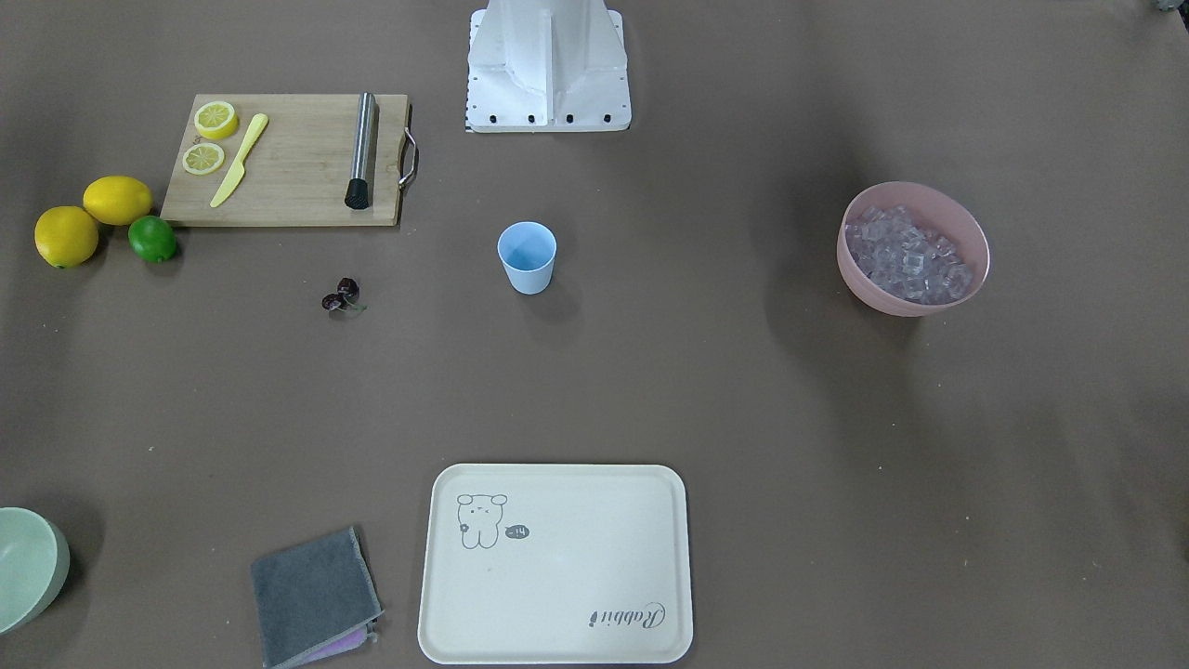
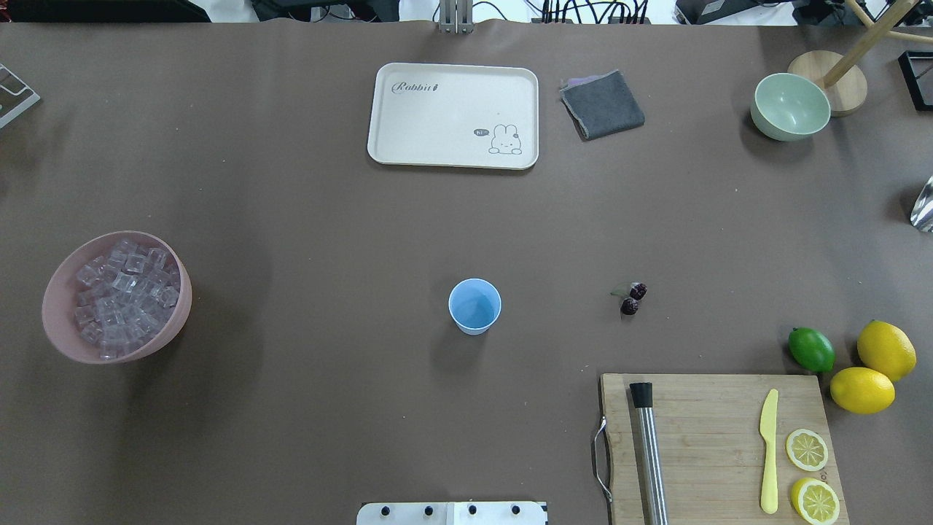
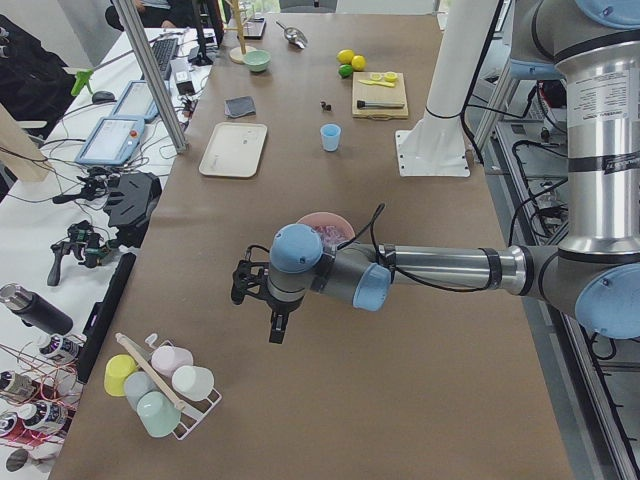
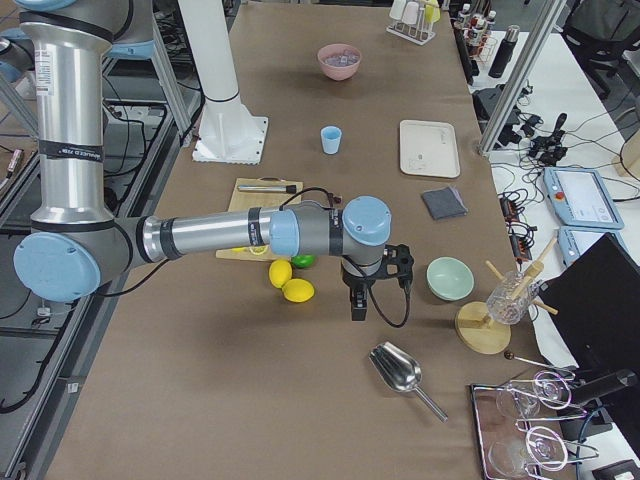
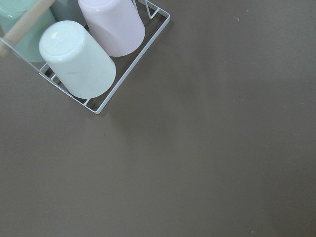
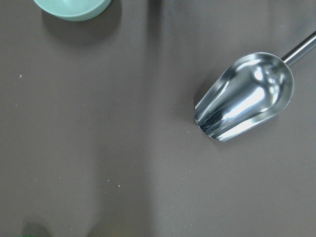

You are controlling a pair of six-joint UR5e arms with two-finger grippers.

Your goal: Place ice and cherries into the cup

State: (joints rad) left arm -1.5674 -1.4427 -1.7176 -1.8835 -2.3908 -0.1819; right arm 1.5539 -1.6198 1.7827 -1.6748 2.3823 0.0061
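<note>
No step is yet done: the cup (image 2: 474,306) is left empty at the middle of the counter (image 2: 306,423). The ice (image 2: 124,292) is heaped in the pink bowl (image 2: 173,329), well apart from the cup, and the cherries (image 2: 633,298) are laid near its other side. Whether the left end effector (image 3: 277,328) and the right end effector (image 4: 358,306) are apart or together cannot be told.

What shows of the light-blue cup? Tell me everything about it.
The cup is a small light-blue tumbler, plastic by its look, handleless, tapering to its base. It stands upright and empty near the middle of the table, mouth up. Nothing touches it; the cherries lie apart on the robot's right.
</note>
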